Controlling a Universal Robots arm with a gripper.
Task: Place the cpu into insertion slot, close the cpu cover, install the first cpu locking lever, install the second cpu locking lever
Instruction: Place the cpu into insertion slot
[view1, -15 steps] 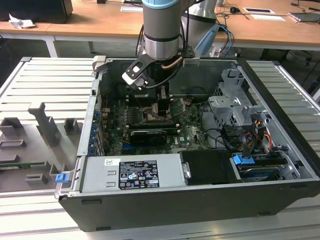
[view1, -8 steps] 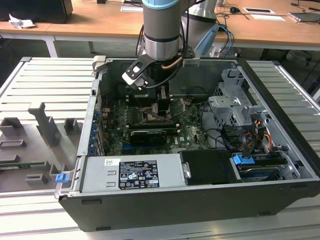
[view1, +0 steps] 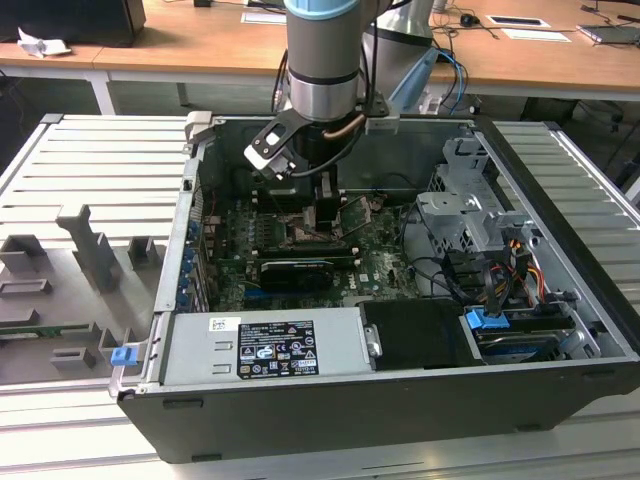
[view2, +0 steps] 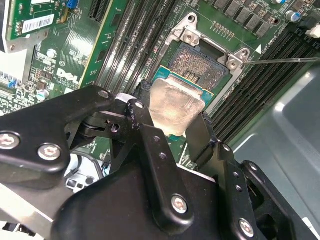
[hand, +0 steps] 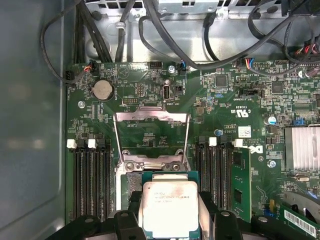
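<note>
My gripper (view2: 172, 117) is shut on the cpu (view2: 175, 105), a pale silver square chip pinched by its edges between two black fingers (view2: 144, 107). It hangs low over the insertion slot (view2: 197, 62), covering the slot's near part in the second wrist view. In the first wrist view the cpu (hand: 170, 207) hides most of the insertion slot (hand: 131, 179). The cpu cover (hand: 152, 117), a silver frame, stands swung open beyond the slot. A thin metal lever rod (view2: 285, 60) sticks out beside the slot. In the exterior view the gripper (view1: 318, 205) reaches down into the case, next to the raised cover (view1: 357, 208).
Long black memory slots (hand: 92, 180) flank the socket on both sides. Black cables (hand: 165, 35) run across the far case wall. A grey drive cage (view1: 470, 210) stands at the exterior view's right, a power supply (view1: 270, 345) in front. A heat sink (hand: 302, 147) sits on the board.
</note>
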